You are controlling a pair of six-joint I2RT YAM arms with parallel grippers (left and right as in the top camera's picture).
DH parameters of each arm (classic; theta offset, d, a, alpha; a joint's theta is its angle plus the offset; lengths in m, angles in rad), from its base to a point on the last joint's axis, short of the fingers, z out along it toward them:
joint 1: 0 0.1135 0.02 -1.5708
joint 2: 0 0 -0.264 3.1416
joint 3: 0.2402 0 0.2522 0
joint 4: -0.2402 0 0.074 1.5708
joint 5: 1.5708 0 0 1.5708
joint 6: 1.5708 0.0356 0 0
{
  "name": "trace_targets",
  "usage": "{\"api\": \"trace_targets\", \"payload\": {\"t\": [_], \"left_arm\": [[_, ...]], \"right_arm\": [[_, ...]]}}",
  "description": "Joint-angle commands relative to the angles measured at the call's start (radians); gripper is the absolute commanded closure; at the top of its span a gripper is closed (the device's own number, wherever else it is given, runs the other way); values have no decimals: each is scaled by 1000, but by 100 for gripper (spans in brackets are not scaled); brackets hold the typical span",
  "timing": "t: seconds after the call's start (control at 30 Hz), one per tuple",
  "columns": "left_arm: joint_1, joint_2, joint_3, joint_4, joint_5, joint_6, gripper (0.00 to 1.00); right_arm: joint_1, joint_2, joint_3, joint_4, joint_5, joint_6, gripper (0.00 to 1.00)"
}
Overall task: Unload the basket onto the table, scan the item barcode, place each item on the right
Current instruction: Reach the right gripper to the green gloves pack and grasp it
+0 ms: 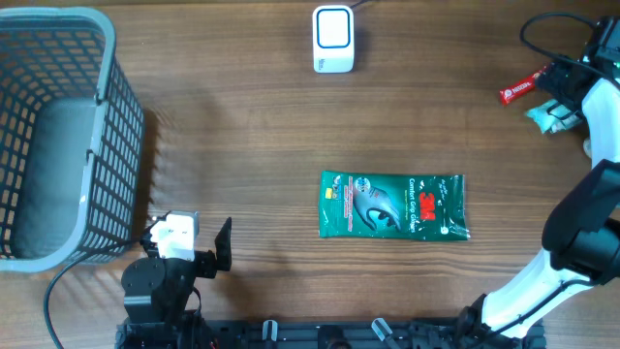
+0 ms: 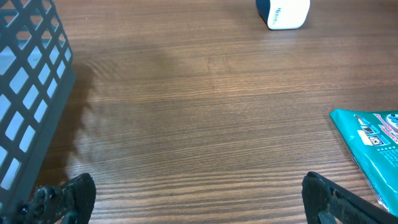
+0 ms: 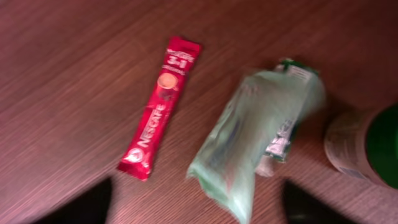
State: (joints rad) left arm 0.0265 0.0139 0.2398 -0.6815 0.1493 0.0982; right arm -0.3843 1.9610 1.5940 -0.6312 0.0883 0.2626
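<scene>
black fingers of the right gripper (image 3: 199, 208) stand wide apart over a pale green packet (image 3: 249, 137), gripping nothing, beside a red nescafe stick (image 3: 160, 109). left gripper (image 2: 199, 202) is spread fully, empty. 3m glove pack (image 1: 394, 205) lies well apart from the white scanner (image 1: 332, 39).

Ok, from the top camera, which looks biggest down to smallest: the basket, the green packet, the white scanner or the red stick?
1. basket, biggest by far
2. green packet
3. white scanner
4. red stick, long but very thin
</scene>
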Motion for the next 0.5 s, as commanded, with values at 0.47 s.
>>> {"api": "trace_targets", "payload": {"t": [0.47], "left_arm": [[4,-7,-5,3,-5,-10,0]], "right_arm": [[576,-354,-45,-331,-247,175,0]]}}
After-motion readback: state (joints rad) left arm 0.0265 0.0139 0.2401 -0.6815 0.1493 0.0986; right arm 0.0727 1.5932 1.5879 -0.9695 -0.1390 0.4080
